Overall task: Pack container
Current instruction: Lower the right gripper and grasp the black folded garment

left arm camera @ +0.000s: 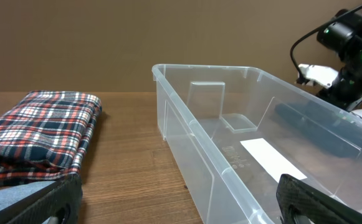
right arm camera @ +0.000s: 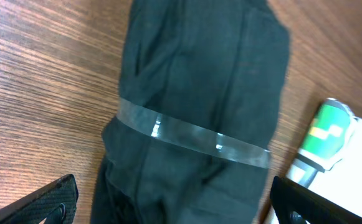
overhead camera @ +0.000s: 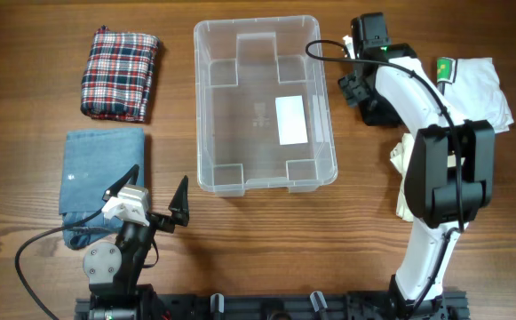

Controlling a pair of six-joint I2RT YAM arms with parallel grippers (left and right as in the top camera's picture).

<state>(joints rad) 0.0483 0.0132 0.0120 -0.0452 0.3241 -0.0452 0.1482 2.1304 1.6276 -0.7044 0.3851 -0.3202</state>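
Container [overhead camera: 265, 105]: clear bin in the middle of the table [overhead camera: 266, 240], upright, with nothing inside but the white label [overhead camera: 291, 120] on its base. It sits between the two arms, probably so either one can reach it.
Plaid cloth [overhead camera: 120, 73]: folded flat, off the container's left side near its far corner and apart from the wall.
Blue cloth [overhead camera: 102, 169]: folded, left of the container's near corner and just beside the left arm, so it looks the easiest pick for that side.
Dark bundle [right arm camera: 193, 81]: rolled dark fabric ringed by a clear band [right arm camera: 193, 137], lying on the table just right of the container's far corner. The band appears to keep the roll from unfurling.
White clothes [overhead camera: 484, 89]: heaped further right of the container. A green-and-white tag [right arm camera: 327, 130] shows at the heap's far left corner, beside the dark bundle.
Left gripper [overhead camera: 158, 182]: raised, near the container's front left corner. Its jaws are spread wide, hold nothing and face the container wall.
Right gripper [right arm camera: 174, 186]: hangs directly above the dark bundle with its jaws released, one on each side, touching nothing.
Step in hand: packing looks not yet begun. The right arm seems lined up to descend and pinch the bundle across its width.
Risk: a grip on loose fabric away from the band could let the roll sag or snag the container's rim.
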